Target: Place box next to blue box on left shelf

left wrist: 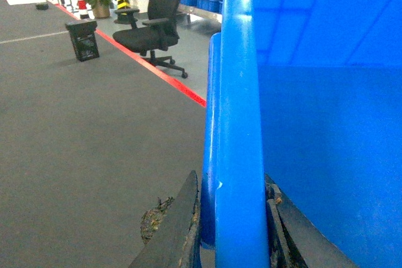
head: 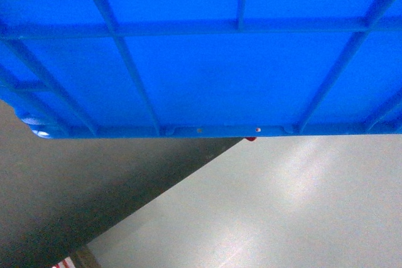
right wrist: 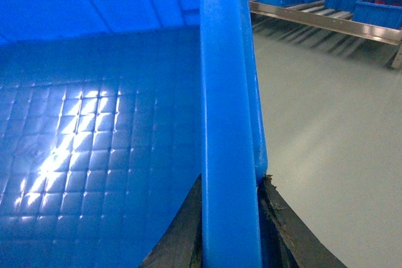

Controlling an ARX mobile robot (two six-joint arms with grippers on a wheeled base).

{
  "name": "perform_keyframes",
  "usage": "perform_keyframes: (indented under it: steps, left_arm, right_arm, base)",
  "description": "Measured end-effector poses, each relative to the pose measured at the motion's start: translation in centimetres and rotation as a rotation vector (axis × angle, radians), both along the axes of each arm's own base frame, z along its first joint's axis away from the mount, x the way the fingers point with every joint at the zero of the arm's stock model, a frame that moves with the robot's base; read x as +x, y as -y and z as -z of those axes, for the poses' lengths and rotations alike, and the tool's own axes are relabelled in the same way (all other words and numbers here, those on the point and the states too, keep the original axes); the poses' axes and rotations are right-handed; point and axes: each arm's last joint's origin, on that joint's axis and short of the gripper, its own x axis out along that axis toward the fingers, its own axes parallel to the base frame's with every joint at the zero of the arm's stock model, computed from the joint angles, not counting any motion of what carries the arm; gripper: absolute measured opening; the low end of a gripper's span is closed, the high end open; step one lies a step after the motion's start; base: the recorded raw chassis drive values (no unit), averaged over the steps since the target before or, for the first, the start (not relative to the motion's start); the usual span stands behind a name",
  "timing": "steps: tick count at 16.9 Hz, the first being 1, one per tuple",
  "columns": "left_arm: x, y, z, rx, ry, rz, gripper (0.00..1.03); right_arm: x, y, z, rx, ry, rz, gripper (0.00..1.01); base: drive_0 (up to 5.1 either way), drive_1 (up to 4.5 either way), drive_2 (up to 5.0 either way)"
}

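The box (head: 201,61) is off the ground and carried between both arms, high enough that its ribbed underside fills the upper half of the head view, with only pale floor (head: 301,205) and a darker grey strip of flooring (head: 75,199) showing beneath it. The left gripper (left wrist: 235,230) is clamped on the thick rim of one side wall, one worn black finger outside and the other inside the crate; the right gripper (right wrist: 229,230) pinches the opposite rim in the same way, with the crate's gridded inner floor visible beside it. So the pickup is done and the load looks evenly held on both sides. What is left is the whole delivery: the crate is not yet over any rack. In the right wrist view a silver roller rack (right wrist: 326,20) carrying several blue bins (right wrist: 377,7) stands well apart across the pale floor; it may be the left shelf, though from this angle that cannot be confirmed. The left wrist view shows an office chair (left wrist: 151,23), a small black crate (left wrist: 83,39) and a red floor line (left wrist: 157,70), well apart from the load. Travelling, lining up beside the blue box, setting down and releasing all remain.
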Motion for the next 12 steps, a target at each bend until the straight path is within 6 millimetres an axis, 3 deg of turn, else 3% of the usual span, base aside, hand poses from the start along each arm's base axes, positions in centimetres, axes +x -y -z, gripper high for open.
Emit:
perform_keyframes:
  steps: [12]
  left_arm:
    - [0.0,0.0,0.0,0.002,0.0,0.0,0.19]
  right_arm:
    - [0.0,0.0,0.0,-0.002,0.0,0.0,0.16]
  base:
    - [-1.5,-1.54,-1.5]
